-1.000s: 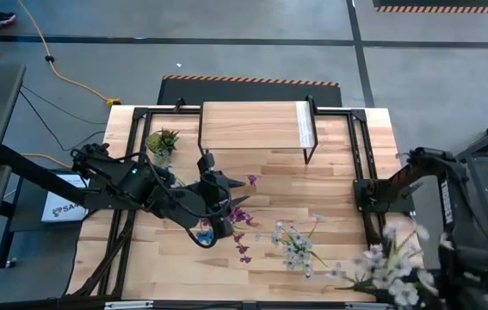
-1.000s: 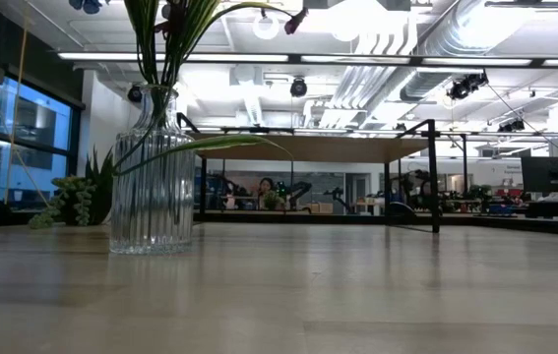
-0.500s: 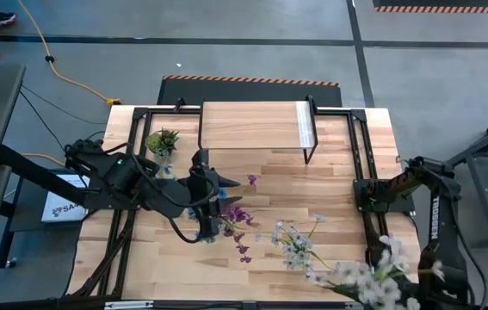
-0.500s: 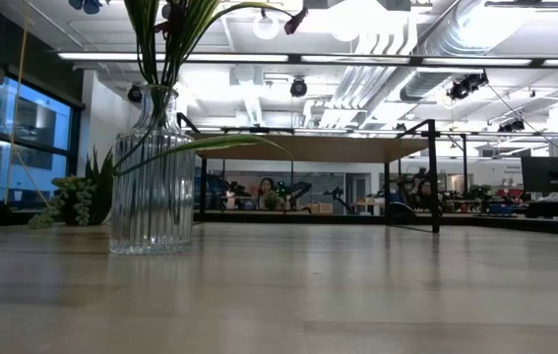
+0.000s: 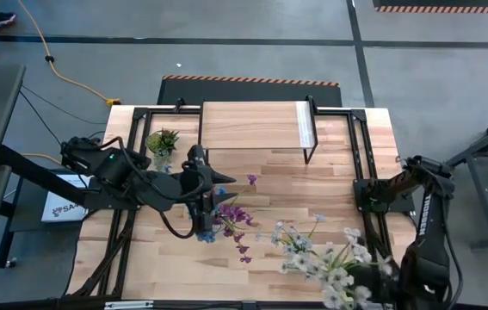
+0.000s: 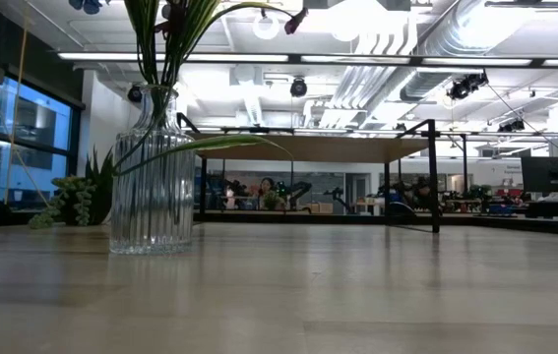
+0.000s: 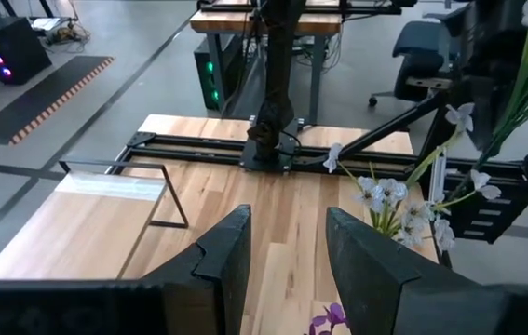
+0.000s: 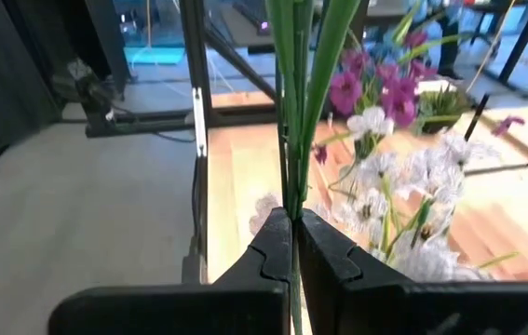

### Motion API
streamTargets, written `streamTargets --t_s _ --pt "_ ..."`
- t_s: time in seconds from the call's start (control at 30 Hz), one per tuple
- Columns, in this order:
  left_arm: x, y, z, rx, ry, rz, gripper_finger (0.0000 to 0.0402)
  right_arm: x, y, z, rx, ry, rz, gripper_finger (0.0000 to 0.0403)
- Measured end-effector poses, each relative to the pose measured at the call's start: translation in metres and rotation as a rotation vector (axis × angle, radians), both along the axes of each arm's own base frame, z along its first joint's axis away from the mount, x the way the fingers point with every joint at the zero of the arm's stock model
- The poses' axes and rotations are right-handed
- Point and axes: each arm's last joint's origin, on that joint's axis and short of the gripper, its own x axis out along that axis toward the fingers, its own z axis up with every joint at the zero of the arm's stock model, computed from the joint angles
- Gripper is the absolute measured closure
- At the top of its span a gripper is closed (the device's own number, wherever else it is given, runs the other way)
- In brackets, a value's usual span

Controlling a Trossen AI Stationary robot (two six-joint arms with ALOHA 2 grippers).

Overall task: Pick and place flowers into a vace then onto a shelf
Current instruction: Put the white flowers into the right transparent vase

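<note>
A ribbed glass vase (image 6: 151,177) stands on the wood table with green stems in it; its purple and blue flowers (image 5: 233,215) show from above. My left gripper (image 7: 287,214) hangs open just above them (image 5: 212,207), nothing between its fingers. A white spray (image 5: 295,245) stands in a second glass vase to the right of the first. My right gripper (image 8: 293,223), near the front right (image 5: 366,277), is shut on another white spray (image 5: 338,274). The shelf (image 5: 252,125) stands at the table's far edge. My right gripper pinches the white spray's bundled green stems (image 8: 295,191) between its two fingers. The fingers come roughly level from the table's right, and the stems run on past the fingertips. The blossoms (image 8: 385,205) fan out ahead toward the table's left, held above the tabletop.
A small green spiky potted plant (image 5: 162,140) stands at the far left, beside the shelf's left legs. Black metal frames (image 5: 360,172) line the table's left and right sides. Bare wood (image 5: 312,185) lies between the shelf and the flowers.
My right gripper has swung toward the table's left edge and sunk a little, carrying the white spray along the near edge until its blossoms overlap the spray standing in the second vase. My left gripper has risen slightly and drawn back toward the far left, staying open.
</note>
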Motion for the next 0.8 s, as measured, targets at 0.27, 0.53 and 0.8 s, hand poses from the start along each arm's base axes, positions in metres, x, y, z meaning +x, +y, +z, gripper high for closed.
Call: streamTargets --t_s 0.27,0.53,0.8 --pt "-0.001 0.001 0.001 0.005 -0.001 -0.006 0.0227 0.001 -0.002 -0.003 0.029 0.049 0.007 0.0403" --pt "-0.001 0.001 0.001 0.005 -0.001 -0.005 0.0227 0.002 -0.003 -0.007 0.008 0.073 0.002 0.0403" --pt "-0.001 0.000 0.001 0.005 -0.001 -0.005 0.0227 0.010 0.004 -0.022 -0.035 0.103 -0.014 0.0403"
